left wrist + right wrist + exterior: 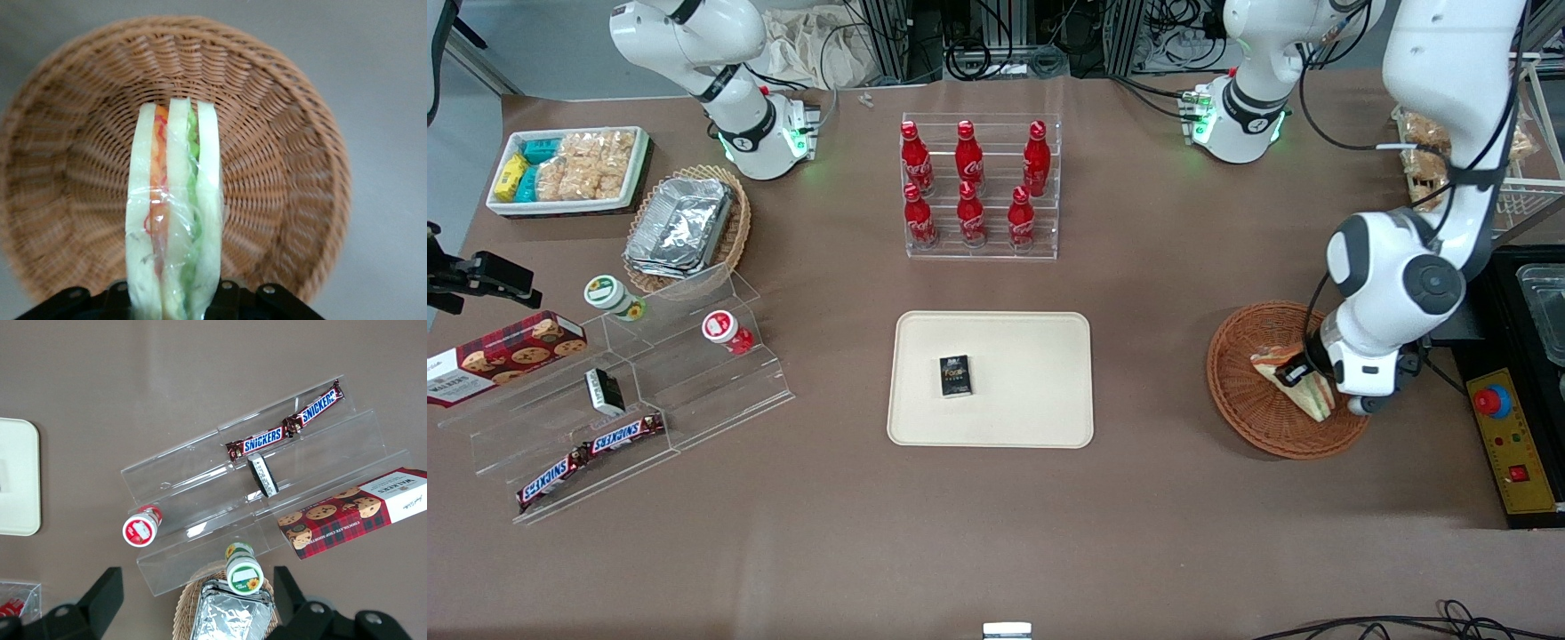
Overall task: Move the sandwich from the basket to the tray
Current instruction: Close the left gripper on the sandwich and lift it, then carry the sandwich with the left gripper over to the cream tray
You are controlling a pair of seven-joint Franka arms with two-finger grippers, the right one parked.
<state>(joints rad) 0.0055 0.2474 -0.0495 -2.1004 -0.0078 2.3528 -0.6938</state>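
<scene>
White-bread triangular wedge sandwich in clear wrap (175, 220) is in the left arm's end effector (1303, 375), which is clamped on its broad end. Wrist view: three bread slices on edge, orange-red filling in one gap, green in the other, wrap wrinkled and glossy over the layers. The wedge points away from the end effector, over the round brown woven wicker basket (280, 153).

Front view: sandwich (1294, 378) sits over the basket (1249, 391), across its middle. Can't tell whether it touches the weave or is just clear of it.

Flat cream-beige rectangular tray with rounded corners (1040, 378) lies well apart from the basket, toward the parked arm's end, roughly mid-desk. Small black box (955, 375) lies flat on the tray.

Relative to the tray: clear acrylic rack of six red cola bottles (978, 187) stands farther from the front camera. Clear acrylic stepped display (640, 391) lies toward the parked arm's end, holding two Snickers bars (591, 458) and two small lidded cups (667, 311). Lighter wicker basket with foil containers (685, 227) sits just past the display, farther from the camera.
</scene>
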